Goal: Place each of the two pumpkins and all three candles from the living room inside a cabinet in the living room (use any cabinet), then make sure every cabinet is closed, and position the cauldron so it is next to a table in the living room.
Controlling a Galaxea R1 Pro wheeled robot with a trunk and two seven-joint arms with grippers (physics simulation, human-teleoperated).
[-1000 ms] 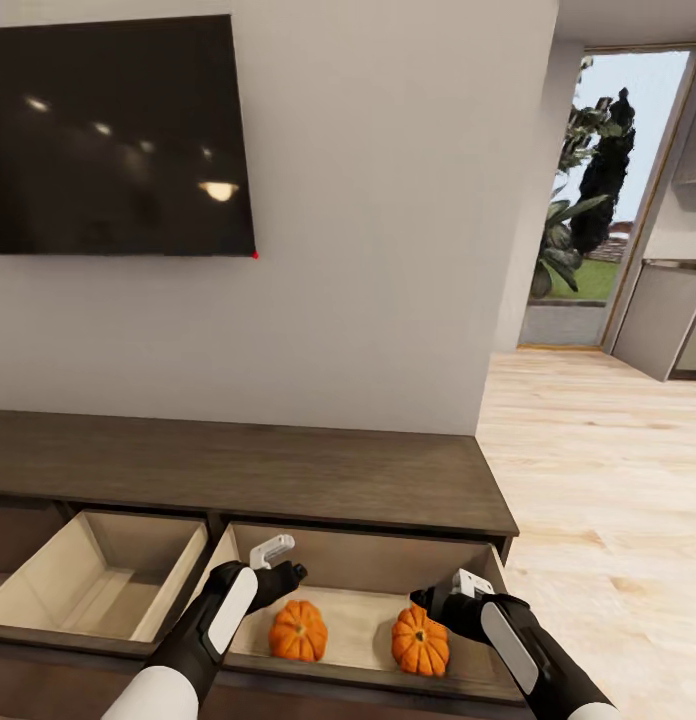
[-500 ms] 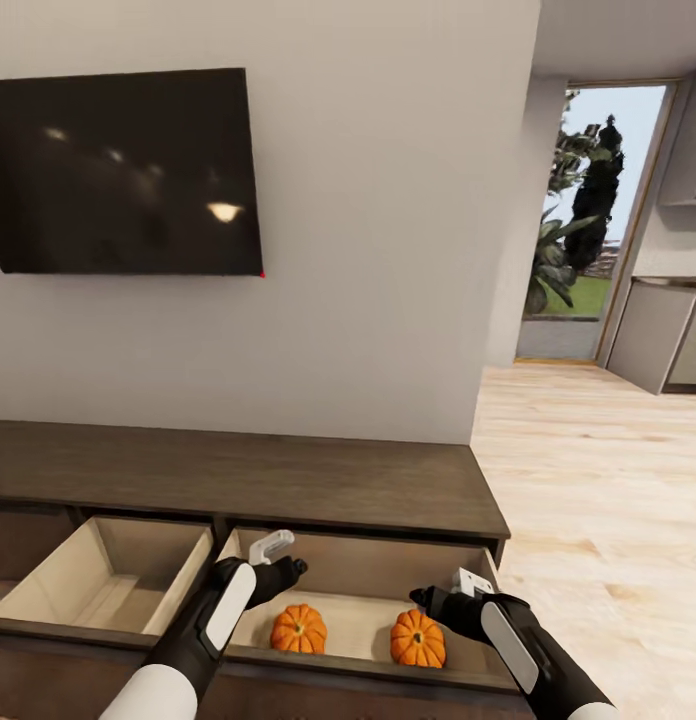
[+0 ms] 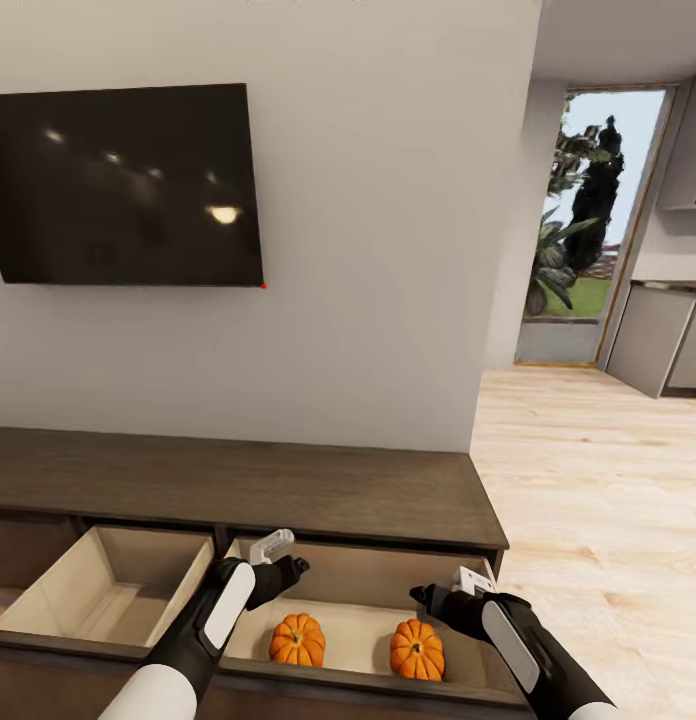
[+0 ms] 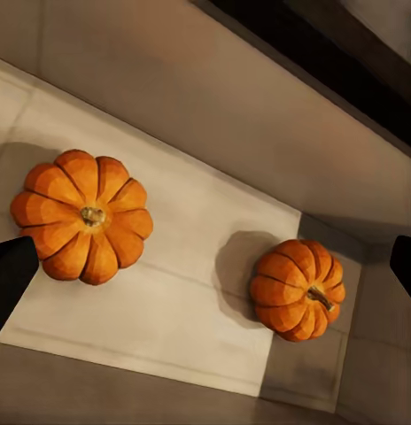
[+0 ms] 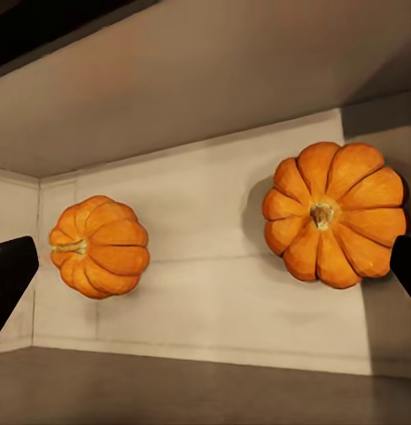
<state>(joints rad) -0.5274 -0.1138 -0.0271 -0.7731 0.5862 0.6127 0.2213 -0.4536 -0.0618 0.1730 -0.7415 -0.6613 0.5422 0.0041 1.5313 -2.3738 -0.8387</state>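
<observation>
Hovering over the cabinet's open right drawer, your left hand and right hand both have fingers spread, gripping nothing; the left pumpkin and right pumpkin sit apart on the drawer floor

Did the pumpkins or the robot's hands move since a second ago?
Mostly the camera tilted up, so the whole picture slid down and more of the TV shows. Nothing was grabbed or let go. Both pumpkins, the left pumpkin and the right pumpkin, lie in the same open drawer as before. The left gripper and right gripper still hover above them, open and empty.
</observation>
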